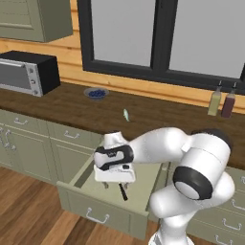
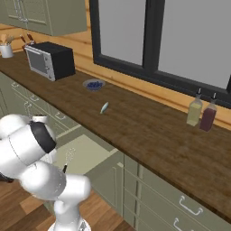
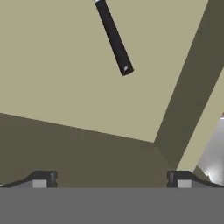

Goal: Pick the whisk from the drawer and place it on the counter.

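Hand view: the gripper [image 3: 111, 179] has its fingers spread wide, holding nothing, above the drawer [image 3: 65, 105] floor; the whisk [image 3: 114, 39] handle lies away from the side walls.

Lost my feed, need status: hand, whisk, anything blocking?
Hand open, empty, low over the open drawer. Whisk flat on drawer floor, ungrasped, handle end nearest. Nothing blocking it.

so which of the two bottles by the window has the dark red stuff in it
The bottle farther right on the counter; its neighbour bottle holds pale yellow-green liquid.
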